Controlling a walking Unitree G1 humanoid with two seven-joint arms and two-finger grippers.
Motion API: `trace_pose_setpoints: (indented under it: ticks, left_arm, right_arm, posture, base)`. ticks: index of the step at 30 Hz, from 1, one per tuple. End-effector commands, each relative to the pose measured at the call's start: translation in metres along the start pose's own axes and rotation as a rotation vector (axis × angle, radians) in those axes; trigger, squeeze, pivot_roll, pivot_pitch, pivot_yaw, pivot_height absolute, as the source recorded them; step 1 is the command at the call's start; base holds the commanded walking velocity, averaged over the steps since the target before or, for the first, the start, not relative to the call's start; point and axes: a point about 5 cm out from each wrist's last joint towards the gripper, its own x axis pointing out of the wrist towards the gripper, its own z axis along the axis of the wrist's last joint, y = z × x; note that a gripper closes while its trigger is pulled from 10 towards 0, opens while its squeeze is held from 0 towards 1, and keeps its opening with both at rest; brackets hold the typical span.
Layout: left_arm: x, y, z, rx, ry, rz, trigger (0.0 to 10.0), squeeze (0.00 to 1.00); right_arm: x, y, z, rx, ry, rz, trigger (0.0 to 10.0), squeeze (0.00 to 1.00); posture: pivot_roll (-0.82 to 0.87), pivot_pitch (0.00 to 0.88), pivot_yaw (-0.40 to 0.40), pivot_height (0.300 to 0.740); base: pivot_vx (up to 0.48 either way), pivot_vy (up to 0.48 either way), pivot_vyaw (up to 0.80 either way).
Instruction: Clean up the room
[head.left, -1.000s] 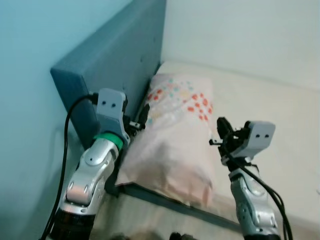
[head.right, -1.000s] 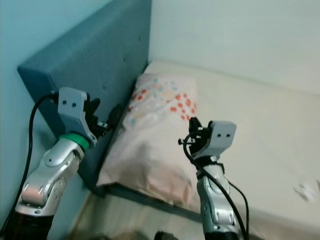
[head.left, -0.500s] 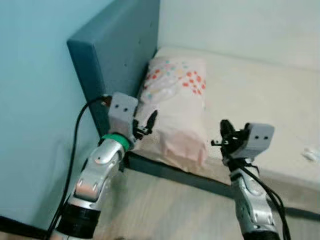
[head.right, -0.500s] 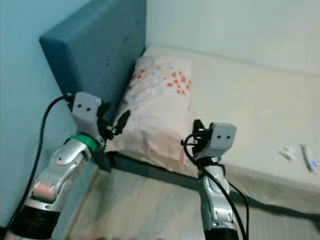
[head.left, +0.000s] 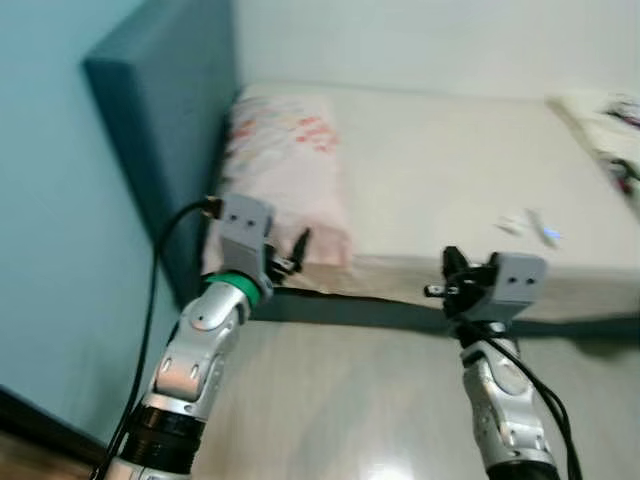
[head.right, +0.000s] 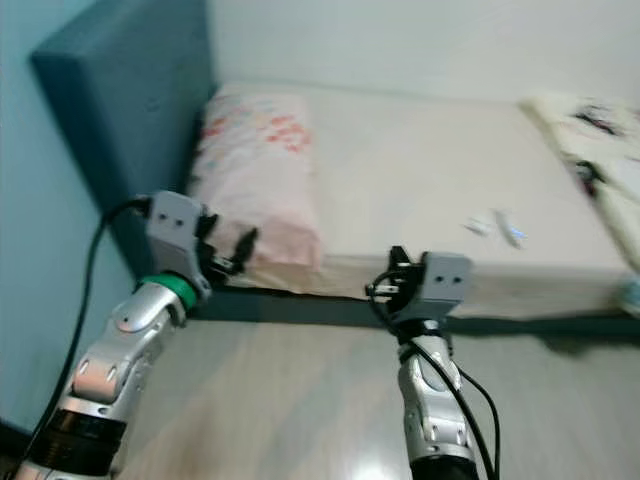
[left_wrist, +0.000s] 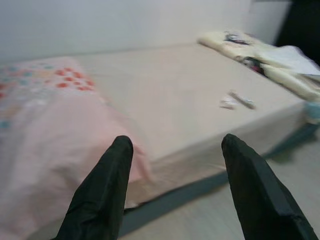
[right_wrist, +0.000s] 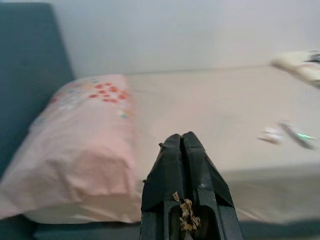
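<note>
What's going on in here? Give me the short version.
The robot stands at the side of a bed, holding nothing. Its left end effector is open and raised in front of the pink pillow by the blue headboard. Its right end effector is shut and empty, held before the bed's edge. A few small items lie on the mattress, and bunched bedding lies at the far end.

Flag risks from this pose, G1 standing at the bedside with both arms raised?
The head views are blurred, so aim at the small items on the bed may be off. The left gripper is open close to the pillow and could snag it. The right gripper is shut, so it must open before any pick.
</note>
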Motion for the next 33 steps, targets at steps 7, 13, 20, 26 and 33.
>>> trace_pose_setpoints:
  ticks: [7, 13, 20, 26, 33]
  left_arm:
    - [0.0, 0.011, -0.029, -0.062, 0.151, 0.068, 10.0, 0.0]
    - [-0.003, 0.025, -0.048, -0.041, 0.218, 0.154, 10.0, 0.0]
    - [-0.022, 0.034, -0.082, -0.002, 0.324, 0.128, 10.0, 0.0]
    - [-0.037, 0.04, -0.111, -0.004, 0.415, 0.155, 10.0, 0.0]
    - [-0.037, 0.04, -0.114, -0.018, 0.404, 0.172, 10.0, 0.0]
  right_arm:
    - [-0.001, 0.0, -0.005, 0.01, 0.012, -0.003, 10.0, 0.0]
    - [-0.002, -0.001, -0.009, 0.006, 0.023, -0.001, 10.0, 0.0]
    - [-0.009, 0.003, -0.027, -0.014, 0.09, 0.032, 10.0, 0.0]
    - [-0.012, 0.013, -0.036, -0.012, 0.123, 0.071, 10.0, 0.0]
    - [-0.012, 0.016, -0.038, -0.009, 0.128, 0.088, 10.0, 0.0]
  posture:
    - [0.02, 0.026, -0.001, 0.729]
    - [0.02, 0.025, -0.003, 0.729]
    - [0.03, 0.025, -0.003, 0.729]
    - [0.03, 0.024, -0.006, 0.729]
    - [0.03, 0.023, -0.013, 0.729]
  base:
    - [0.0, 0.0, -0.77]
    - [0.0, 0.0, -0.77]
    - [0.0, 0.0, -0.77]
    - [0.0, 0.0, -0.77]
    - [0.0, 0.0, -0.77]
